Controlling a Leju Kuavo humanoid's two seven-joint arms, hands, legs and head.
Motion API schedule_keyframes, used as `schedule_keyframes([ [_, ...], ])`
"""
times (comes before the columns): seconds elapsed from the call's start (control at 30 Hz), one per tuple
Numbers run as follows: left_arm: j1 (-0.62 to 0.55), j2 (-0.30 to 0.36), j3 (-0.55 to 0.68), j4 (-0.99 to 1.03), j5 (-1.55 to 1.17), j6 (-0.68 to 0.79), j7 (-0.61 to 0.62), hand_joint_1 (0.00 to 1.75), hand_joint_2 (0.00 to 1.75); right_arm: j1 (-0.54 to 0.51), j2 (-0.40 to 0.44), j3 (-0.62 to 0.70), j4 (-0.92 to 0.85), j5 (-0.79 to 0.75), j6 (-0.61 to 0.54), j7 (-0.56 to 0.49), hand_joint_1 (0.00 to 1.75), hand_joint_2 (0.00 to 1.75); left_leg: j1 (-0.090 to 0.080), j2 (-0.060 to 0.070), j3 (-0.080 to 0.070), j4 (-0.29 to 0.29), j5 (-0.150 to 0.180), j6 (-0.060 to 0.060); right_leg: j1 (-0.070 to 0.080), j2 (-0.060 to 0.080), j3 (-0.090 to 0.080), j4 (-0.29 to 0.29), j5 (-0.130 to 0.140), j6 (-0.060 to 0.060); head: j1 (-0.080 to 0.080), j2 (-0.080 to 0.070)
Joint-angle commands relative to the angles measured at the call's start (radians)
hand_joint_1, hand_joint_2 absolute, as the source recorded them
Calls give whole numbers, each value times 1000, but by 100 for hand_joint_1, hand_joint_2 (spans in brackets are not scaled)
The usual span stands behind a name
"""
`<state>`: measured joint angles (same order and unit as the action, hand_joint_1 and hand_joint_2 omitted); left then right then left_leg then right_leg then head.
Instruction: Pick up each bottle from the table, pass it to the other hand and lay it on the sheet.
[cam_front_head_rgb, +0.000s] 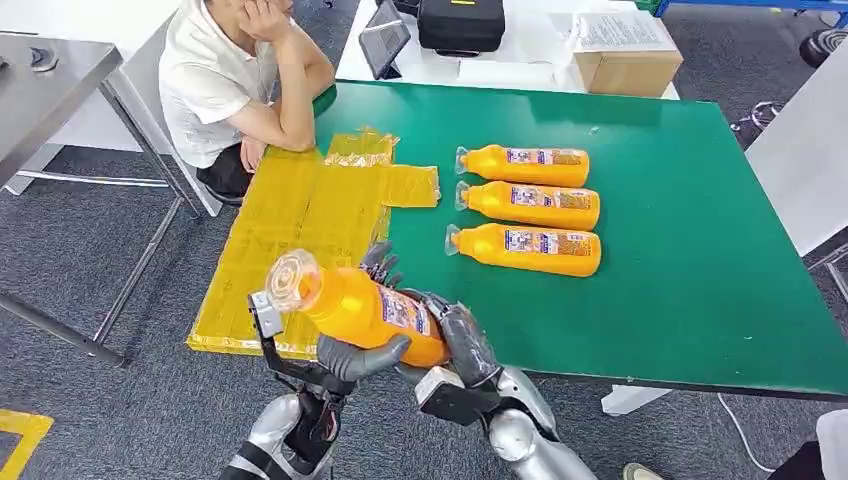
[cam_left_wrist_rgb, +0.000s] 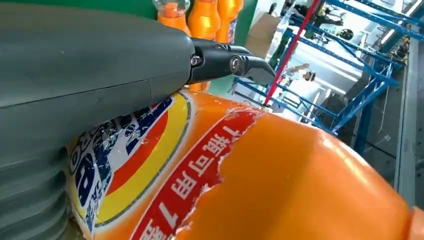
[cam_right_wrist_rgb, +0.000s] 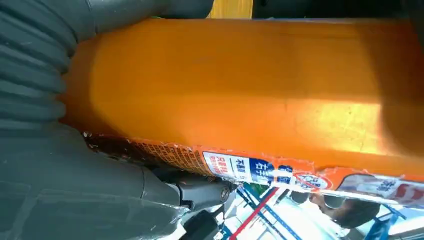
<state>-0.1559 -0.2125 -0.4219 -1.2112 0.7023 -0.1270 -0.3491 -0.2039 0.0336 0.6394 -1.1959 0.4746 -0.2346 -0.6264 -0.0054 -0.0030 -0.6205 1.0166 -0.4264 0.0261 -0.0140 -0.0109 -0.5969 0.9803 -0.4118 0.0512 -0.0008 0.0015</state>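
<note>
Green felt covers the table (cam_front_head_rgb: 700, 300), with a yellow plastic sheet (cam_front_head_rgb: 290, 230) laid over its left end; the orange plastic juice bottle (cam_front_head_rgb: 365, 308) hangs above the near edge, cap toward the sheet, base toward the robot's right; both hands are on it, the left hand (cam_front_head_rgb: 360, 355) open under the label, the right hand (cam_front_head_rgb: 465, 340) wrapped round it at the base; the sheet lies nearer the left arm. The left wrist view adds three more orange bottles (cam_left_wrist_rgb: 202, 17) waiting beyond.
</note>
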Motion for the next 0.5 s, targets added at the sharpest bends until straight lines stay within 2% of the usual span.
schedule_keyframes([
  [0.03,-90,-9,15,86,19,0,3,0,175,-15,-6,124,63,7,11,-31,175,175,2,-2,5,-1,-1,-2,2,-1,6,-1,-2,-2,0,0],
  [0.07,-86,-9,19,76,29,-11,-2,0,175,-13,-5,121,66,1,15,-31,175,175,1,-1,3,-1,-1,-1,1,-1,3,-1,-1,-2,0,0],
  [0.1,-79,-5,18,54,32,-28,-10,175,175,-13,-5,116,73,-6,20,-30,175,175,2,-1,5,0,-2,-2,2,0,5,-1,-2,-2,0,0],
  [0.13,-74,-5,23,41,32,-30,-12,175,175,-12,-5,111,80,-9,24,-29,175,175,1,-1,3,0,-1,-2,1,0,3,-1,-1,-2,0,0],
  [0.17,-68,-7,28,24,34,-41,-24,175,175,-11,-6,107,87,-12,26,-27,150,175,2,0,5,-1,-2,-2,2,0,5,-1,-2,-2,0,0],
  [0.2,-57,-6,32,-2,43,-63,-22,175,175,-10,-6,101,100,-14,33,-25,38,175,1,-1,3,0,-1,-2,1,0,4,0,-1,-2,0,0],
  [0.23,-52,-6,35,-12,44,-67,-23,175,175,-9,-7,98,107,-15,36,-26,0,175,2,-1,5,0,-2,-2,2,0,5,-1,-2,-2,0,0],
  [0.5,-32,-8,59,-48,38,-71,-30,175,175,17,11,70,119,-22,33,-30,0,175,1,0,3,0,-1,-2,1,0,4,-1,-1,-2,0,0],
])
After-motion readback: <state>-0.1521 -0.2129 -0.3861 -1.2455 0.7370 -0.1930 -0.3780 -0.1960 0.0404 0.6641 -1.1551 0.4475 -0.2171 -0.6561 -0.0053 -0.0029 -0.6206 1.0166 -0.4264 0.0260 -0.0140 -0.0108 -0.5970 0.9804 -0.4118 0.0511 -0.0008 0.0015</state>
